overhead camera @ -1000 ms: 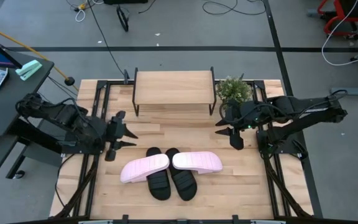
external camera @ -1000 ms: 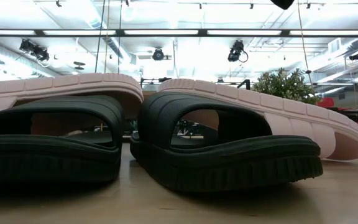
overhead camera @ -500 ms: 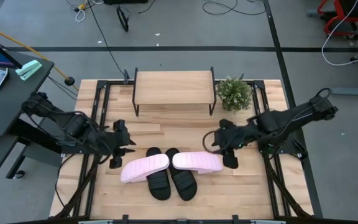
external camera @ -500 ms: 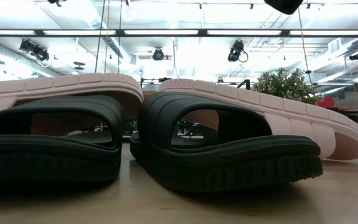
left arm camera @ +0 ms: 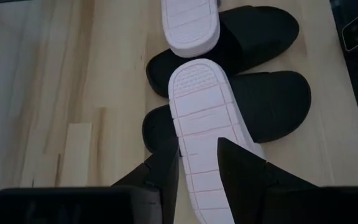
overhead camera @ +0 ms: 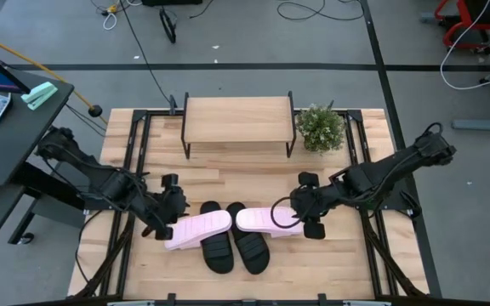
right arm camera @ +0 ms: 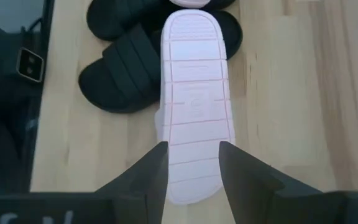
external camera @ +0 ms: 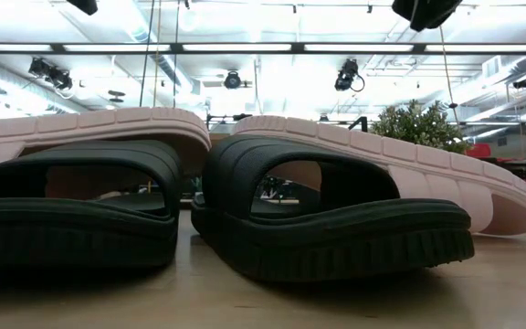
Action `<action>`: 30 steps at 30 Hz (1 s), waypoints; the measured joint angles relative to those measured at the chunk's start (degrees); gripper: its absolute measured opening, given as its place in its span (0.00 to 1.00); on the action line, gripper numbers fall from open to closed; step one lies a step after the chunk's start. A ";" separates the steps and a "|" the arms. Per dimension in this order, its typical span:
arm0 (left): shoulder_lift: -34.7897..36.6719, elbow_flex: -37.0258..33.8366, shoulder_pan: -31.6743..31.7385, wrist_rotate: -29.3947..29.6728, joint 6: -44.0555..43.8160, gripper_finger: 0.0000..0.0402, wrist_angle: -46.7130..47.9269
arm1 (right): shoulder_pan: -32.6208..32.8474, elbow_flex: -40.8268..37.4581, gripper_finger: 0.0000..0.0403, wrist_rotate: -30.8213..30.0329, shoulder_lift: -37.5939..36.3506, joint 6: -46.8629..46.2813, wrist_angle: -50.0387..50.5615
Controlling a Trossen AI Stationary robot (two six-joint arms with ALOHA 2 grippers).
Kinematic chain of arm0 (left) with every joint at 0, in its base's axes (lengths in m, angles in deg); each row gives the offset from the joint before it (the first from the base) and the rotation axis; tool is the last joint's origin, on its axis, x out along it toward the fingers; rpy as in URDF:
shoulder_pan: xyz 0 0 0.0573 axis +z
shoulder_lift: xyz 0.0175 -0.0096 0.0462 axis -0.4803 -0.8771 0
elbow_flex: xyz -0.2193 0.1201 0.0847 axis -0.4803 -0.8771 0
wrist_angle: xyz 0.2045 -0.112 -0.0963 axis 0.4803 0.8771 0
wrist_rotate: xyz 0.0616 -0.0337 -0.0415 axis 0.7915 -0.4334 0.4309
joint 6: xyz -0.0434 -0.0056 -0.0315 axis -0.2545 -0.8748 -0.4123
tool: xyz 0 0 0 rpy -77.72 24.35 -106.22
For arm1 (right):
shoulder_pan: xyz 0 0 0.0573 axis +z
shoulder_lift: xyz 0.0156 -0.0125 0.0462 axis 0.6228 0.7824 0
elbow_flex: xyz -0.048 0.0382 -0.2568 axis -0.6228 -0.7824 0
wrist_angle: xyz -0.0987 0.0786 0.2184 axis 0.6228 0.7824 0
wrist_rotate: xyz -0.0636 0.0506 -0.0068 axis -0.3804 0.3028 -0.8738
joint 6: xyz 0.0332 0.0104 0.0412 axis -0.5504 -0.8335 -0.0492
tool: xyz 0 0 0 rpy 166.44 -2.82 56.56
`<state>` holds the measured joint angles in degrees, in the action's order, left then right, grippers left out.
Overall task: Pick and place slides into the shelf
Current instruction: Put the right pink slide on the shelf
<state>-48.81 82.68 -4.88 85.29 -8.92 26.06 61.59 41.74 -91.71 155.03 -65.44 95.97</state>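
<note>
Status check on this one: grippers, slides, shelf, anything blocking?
Left gripper open over left pink slide; right gripper open over right pink slide. Pink pair sole-up across black slides. Shelf bare; nothing blocking.

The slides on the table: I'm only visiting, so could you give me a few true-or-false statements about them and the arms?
1. Both pink slides lie sole-up across the black slides. True.
2. One black slide already sits on the shelf. False: its plank top is bare, and all four slides lie on the table.
3. Each arm's jaws hover above one pink slide, the left gripper at one, the right gripper at the other. True.
4. The potted plant stands between the black slides. False: it stands beside the shelf.
</note>
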 joint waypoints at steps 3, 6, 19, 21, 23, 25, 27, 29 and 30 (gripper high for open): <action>-0.10 -0.04 0.00 0.00 0.00 0.29 -0.20 | -0.02 0.00 0.37 -0.02 1.07 5.69 0.05; -0.10 -0.04 0.00 -0.02 -0.29 0.30 -0.27 | -0.02 -0.02 0.37 0.00 1.85 10.14 0.05; -0.86 -0.04 -0.47 -3.86 -15.04 0.30 -0.29 | 2.20 -0.02 0.37 0.62 7.71 3.46 0.13; -0.91 -0.04 -1.16 -3.87 -15.45 0.31 0.04 | 2.64 -0.02 0.37 0.58 8.92 3.18 0.14; -1.83 0.01 -1.20 -3.87 -15.18 0.32 -0.11 | 2.63 -0.02 0.37 0.50 9.97 3.00 0.12; -2.47 -0.07 -1.13 -3.87 -14.74 0.33 0.06 | 2.60 -0.02 0.37 0.46 10.88 2.35 0.13; -3.03 -0.02 -1.09 -3.57 -14.94 0.34 0.00 | 2.60 -0.02 0.37 0.37 11.71 1.80 0.00; -3.97 -0.04 -1.09 -3.74 -14.97 0.34 0.02 | 2.56 -0.02 0.37 -0.18 12.71 0.45 -0.50; -4.34 -0.04 -1.09 -3.87 -14.95 0.35 0.02 | 2.45 -0.02 0.37 -0.34 13.22 0.06 -0.62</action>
<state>-53.15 82.65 -5.97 81.42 -23.87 26.08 64.04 41.72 -92.05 168.25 -65.37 95.35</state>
